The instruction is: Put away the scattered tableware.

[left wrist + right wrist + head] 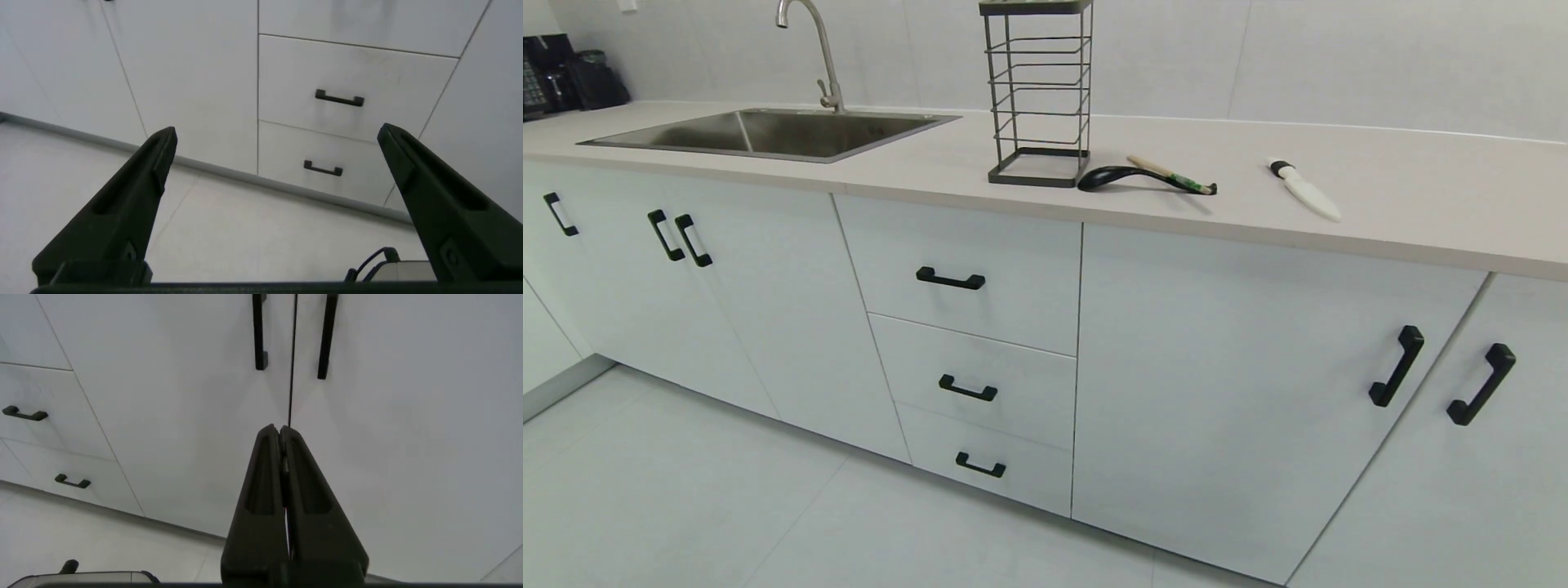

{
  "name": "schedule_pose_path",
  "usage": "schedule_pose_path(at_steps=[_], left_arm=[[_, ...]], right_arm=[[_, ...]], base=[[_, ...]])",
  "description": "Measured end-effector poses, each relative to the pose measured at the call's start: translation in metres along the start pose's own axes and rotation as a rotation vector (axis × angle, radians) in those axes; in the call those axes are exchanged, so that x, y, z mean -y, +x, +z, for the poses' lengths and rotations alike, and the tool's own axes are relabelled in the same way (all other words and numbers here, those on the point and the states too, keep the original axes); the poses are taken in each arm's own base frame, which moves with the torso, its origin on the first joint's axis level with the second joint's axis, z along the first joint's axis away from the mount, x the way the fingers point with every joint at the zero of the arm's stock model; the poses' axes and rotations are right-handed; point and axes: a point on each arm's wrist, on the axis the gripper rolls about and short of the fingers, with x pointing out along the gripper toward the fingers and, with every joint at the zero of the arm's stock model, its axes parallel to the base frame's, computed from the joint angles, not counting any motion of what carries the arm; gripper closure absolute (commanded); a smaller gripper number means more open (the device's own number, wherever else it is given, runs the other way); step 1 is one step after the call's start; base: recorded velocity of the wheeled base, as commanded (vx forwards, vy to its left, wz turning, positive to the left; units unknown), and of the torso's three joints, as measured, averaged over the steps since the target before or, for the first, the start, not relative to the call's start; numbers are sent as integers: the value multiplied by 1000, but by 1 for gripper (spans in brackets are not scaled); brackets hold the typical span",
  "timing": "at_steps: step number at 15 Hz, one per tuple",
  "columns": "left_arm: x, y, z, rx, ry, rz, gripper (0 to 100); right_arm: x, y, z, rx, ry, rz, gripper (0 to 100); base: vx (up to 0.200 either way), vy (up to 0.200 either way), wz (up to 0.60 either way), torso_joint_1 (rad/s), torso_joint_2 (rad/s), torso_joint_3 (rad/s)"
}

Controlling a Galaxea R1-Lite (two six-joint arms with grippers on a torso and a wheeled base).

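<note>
Left gripper (278,131): jaws spread wide, nothing between them. It hangs low in front of the drawer stack (351,90), facing the lower fronts and the floor. Right gripper (280,431): fingers pressed together, empty, facing a pair of white cabinet doors (163,392) with black handles. Both look to sit below worktop height, judging by what they face. Tableware, all on the counter (1421,204): a black spoon (1123,175) lies just beside the foot of the wire rack (1039,98), bowl end toward it. A wooden-handled utensil (1172,174) with a green band lies across the spoon's handle end, touching it. A white knife (1304,190) with a black collar lies apart from them, farther to the robot's right. The rack stands upright and its visible tiers hold nothing, though its top is cut off. A sink (768,131) is set into the counter well to the left. Progress, by my reading: nothing is put away yet and no piece is grasped, so all three items remain. Whether they belong in the rack or a drawer, I cannot tell.
</note>
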Motion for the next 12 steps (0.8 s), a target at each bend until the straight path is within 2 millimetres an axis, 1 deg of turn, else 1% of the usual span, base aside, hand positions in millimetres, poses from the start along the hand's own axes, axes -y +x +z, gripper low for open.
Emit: schedule_pose_path(at_steps=[12], left_arm=[[0,0,0,-1,4,-4,0]], right_arm=[[0,0,0,0,0,-1,100]], base=[[0,0,0,0,0,0]])
